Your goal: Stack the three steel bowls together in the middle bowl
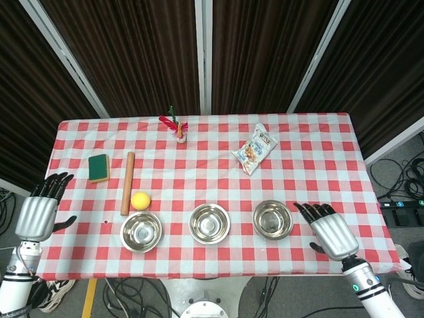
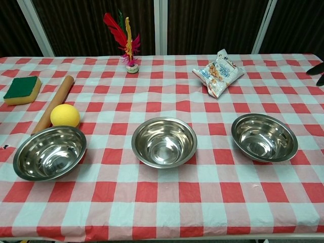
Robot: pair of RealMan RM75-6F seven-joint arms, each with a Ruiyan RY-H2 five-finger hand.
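Three steel bowls stand in a row near the table's front edge: the left bowl (image 1: 140,231) (image 2: 49,152), the middle bowl (image 1: 209,222) (image 2: 164,142) and the right bowl (image 1: 272,219) (image 2: 264,137). All are upright and hold nothing. My right hand (image 1: 328,230) hovers just right of the right bowl, fingers spread, holding nothing; in the chest view only its dark fingertips (image 2: 318,73) show at the right edge. My left hand (image 1: 40,211) hangs off the table's left edge, fingers apart, far from the left bowl.
A yellow ball (image 1: 140,200) (image 2: 65,115) lies touching or nearly touching the left bowl's far side. Beside it are a wooden rolling pin (image 1: 127,182) and a green sponge (image 1: 99,167). A shuttlecock (image 1: 177,128) and a snack bag (image 1: 254,148) lie further back.
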